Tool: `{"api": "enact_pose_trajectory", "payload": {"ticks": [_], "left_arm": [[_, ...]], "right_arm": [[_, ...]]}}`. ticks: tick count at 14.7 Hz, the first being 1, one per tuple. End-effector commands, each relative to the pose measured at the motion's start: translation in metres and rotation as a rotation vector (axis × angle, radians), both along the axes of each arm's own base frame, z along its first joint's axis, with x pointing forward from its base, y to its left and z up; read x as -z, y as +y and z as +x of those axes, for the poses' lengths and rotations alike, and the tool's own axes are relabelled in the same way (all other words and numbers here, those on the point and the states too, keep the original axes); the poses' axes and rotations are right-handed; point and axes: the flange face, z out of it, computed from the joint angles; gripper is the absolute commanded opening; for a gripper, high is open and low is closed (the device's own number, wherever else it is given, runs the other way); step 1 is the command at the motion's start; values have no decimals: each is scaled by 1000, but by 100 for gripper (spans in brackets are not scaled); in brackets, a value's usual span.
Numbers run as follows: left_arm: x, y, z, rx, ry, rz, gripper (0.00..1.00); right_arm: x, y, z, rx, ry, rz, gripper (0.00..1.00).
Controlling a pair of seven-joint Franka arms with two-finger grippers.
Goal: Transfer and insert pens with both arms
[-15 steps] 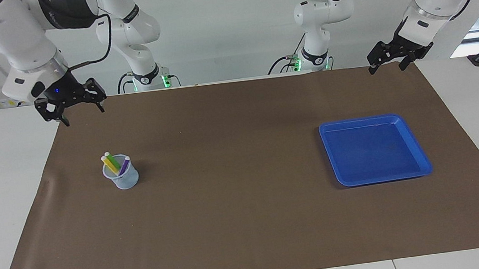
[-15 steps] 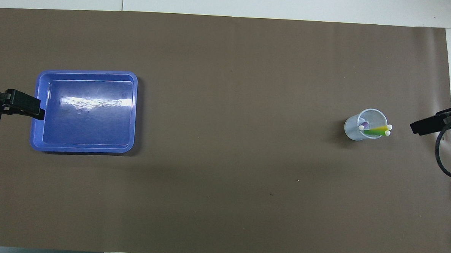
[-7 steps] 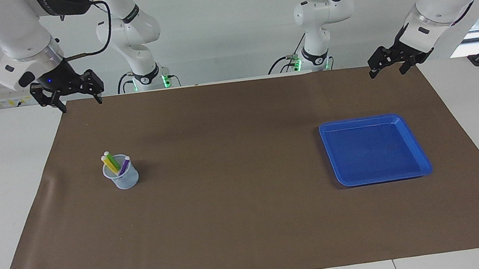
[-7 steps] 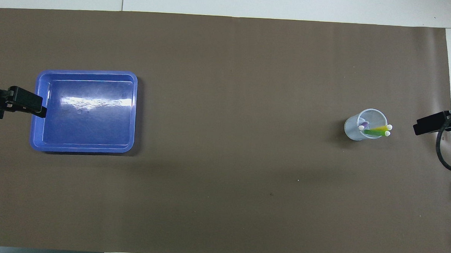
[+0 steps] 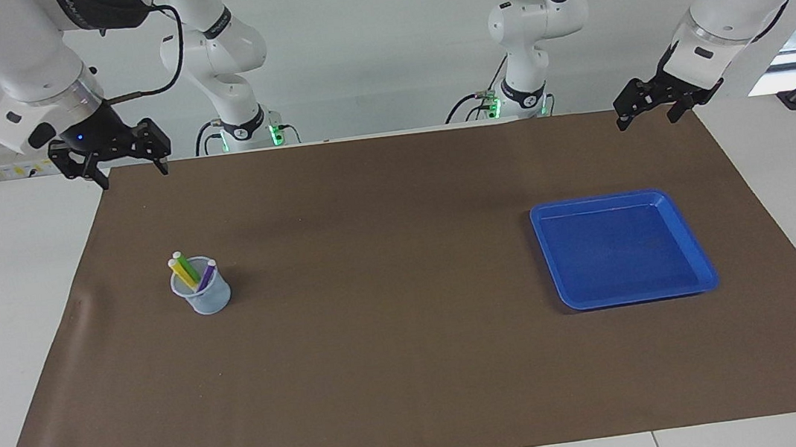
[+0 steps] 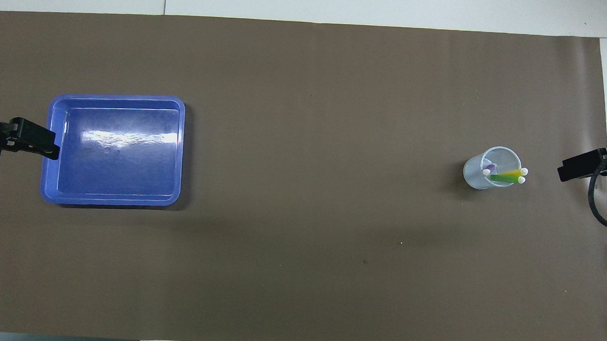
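Observation:
The three pens stand together in a pale translucent cup (image 5: pixel 208 299) on the brown mat toward the right arm's end: yellow pen (image 5: pixel 181 272), green pen (image 5: pixel 186 265), purple pen (image 5: pixel 207 275). In the overhead view the cup (image 6: pixel 475 178) holds the green and yellow pens (image 6: pixel 508 176) leaning over its rim, with the purple pen (image 6: pixel 490 168) inside. My right gripper (image 5: pixel 135 177) is open and empty, raised over the mat at the right arm's end; it shows in the overhead view (image 6: pixel 564 174). My left gripper (image 5: pixel 646 122) is open and empty over the mat's other end.
A blue tray (image 5: pixel 597 199) with nothing in it lies on the mat toward the left arm's end; it also shows in the overhead view (image 6: pixel 117 97). The brown mat (image 5: pixel 393 314) covers most of the white table. A black cable loop (image 6: pixel 596 214) hangs by the right gripper.
My right gripper has turned a little. My left gripper has shifted slightly. The pens, cup and tray have not moved.

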Motion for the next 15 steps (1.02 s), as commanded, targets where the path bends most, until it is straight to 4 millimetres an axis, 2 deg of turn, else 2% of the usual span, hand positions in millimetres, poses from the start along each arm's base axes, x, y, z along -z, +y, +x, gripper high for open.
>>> {"api": "enact_pose_trajectory", "payload": {"ticks": [1, 7, 15], "left_arm": [[-1, 0, -4, 10, -14, 24, 100], [-2, 0, 6, 10, -88, 17, 100], [-2, 3, 8, 12, -98, 16, 100]], "right_arm": [[-5, -3, 1, 25, -5, -4, 100], [-5, -7, 5, 32, -27, -6, 100], [-6, -6, 7, 30, -39, -2, 100]]}}
